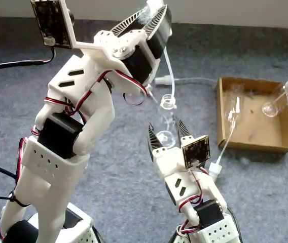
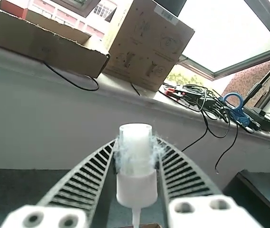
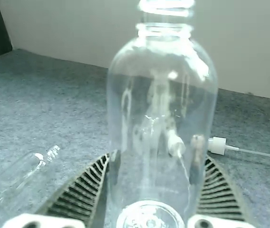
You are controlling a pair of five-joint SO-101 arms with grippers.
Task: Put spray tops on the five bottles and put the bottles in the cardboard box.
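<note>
My left gripper [image 1: 151, 14] [image 2: 136, 143] is raised high and shut on a white spray top [image 2: 135, 166] [image 1: 153, 11]. The top's thin tube [image 1: 168, 66] hangs down towards the neck of a clear bottle [image 1: 167, 109]. That bottle [image 3: 161, 123] is held upright above the carpet, with my right gripper [image 1: 166, 127] [image 3: 158, 159] shut around its lower body. At the right is the cardboard box [image 1: 281, 137], holding a capped bottle [image 1: 286, 91] and another clear bottle [image 1: 235, 109].
A loose spray top [image 1: 215, 168] lies on the grey carpet in front of the box. A second one [image 1: 160, 80] [image 3: 216, 145] lies behind the held bottle. An uncapped bottle [image 3: 21, 171] lies on its side near my right gripper. A wall runs along the back.
</note>
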